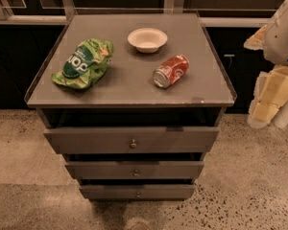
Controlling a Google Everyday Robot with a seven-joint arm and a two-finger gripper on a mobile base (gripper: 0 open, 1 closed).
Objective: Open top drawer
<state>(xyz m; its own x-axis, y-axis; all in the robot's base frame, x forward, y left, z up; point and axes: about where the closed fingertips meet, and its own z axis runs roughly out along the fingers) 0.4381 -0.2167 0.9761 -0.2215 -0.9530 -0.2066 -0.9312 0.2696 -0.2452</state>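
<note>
The gripper, fully open, hangs above-right of the knob on the top drawer.

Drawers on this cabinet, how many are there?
3, stacked: top drawer under the tabletop, middle drawer below it, bottom drawer nearest the floor. None looks hidden. The gripper is at the right edge, apart from them.

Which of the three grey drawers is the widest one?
The top drawer, directly under the tabletop: its front is wider and taller than the middle drawer and bottom drawer. The hand hangs off to its right, not touching it.
</note>
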